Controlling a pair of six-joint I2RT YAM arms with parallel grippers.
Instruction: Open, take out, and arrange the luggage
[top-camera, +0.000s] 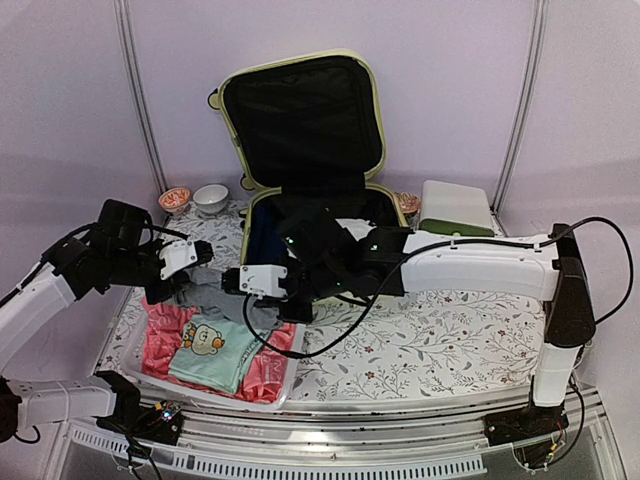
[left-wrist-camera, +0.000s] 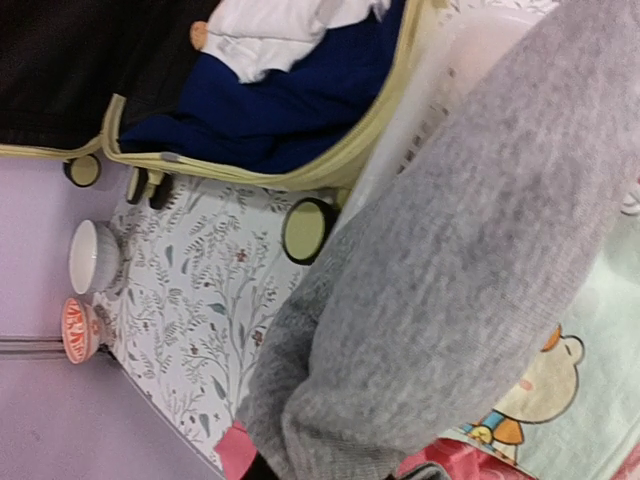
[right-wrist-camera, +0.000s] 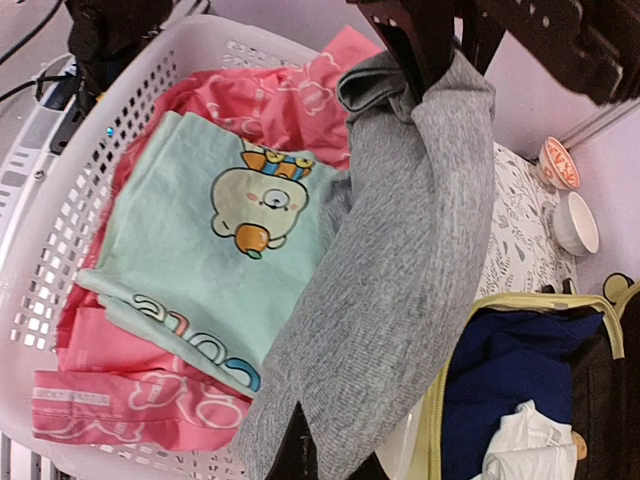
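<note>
Luggage (top-camera: 300, 120) at table's back centre, lid raised against the wall, black lining exposed; opening done. Unpacking part-way, by my read. White slatted basket (right-wrist-camera: 60, 200) sits front left, touching the case's near-left corner, and holds two pieces: pink garment (right-wrist-camera: 140, 400) underneath, mint bear-print tee (right-wrist-camera: 190, 250) flat on top. One grey knit garment (right-wrist-camera: 400, 250) in transit, strung between both arms above the basket's inner rim. Left gripper (right-wrist-camera: 435, 70) clenched on its upper bunched end; right gripper (top-camera: 230, 284) clamped on the other end, fingers mostly buried in cloth. In the case: one navy garment (right-wrist-camera: 510, 370) and one white piece (right-wrist-camera: 520, 450) visible; anything deeper is hidden by the arms. Left to do, as I judge: lay the grey piece in the basket, lift out the navy and white, tidy the stack. Other counts: two small bowls (top-camera: 192, 198) back left, one white box (top-camera: 455, 205) back right.
</note>
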